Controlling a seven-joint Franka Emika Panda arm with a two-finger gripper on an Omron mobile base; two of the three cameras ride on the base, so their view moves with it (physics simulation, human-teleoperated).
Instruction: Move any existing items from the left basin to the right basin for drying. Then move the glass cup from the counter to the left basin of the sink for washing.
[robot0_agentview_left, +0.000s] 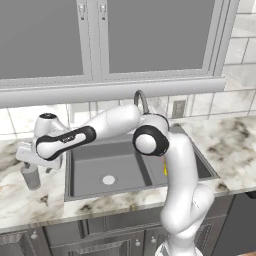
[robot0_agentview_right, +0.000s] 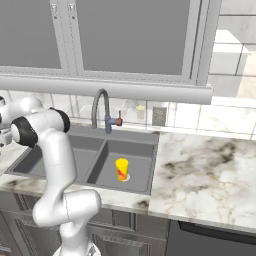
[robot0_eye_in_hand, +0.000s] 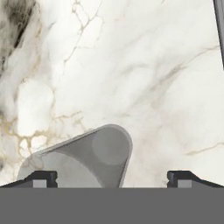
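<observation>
The glass cup (robot0_agentview_left: 31, 177) stands upright on the counter (robot0_agentview_left: 35, 202) just left of the sink (robot0_agentview_left: 75, 192). My gripper (robot0_agentview_left: 30, 167) hangs right above it, pointing down. In the hand view the glass cup (robot0_eye_in_hand: 87, 157) is seen from above, its rim reaching under the left fingertip (robot0_eye_in_hand: 42, 177), off-centre between the tips. My gripper (robot0_eye_in_hand: 111, 178) is open and holds nothing. The left basin (robot0_agentview_left: 97, 162) has only its pale drain disc (robot0_agentview_left: 108, 180). A yellow container with a red mark (robot0_agentview_right: 122, 169) stands in the right basin (robot0_agentview_right: 137, 152).
The arched grey faucet (robot0_agentview_right: 100, 107) rises behind the sink's divider. My arm stretches across the sink from the right. Marble counter (robot0_agentview_right: 200, 170) spreads wide to the right of the sink. Grey cabinets hang overhead.
</observation>
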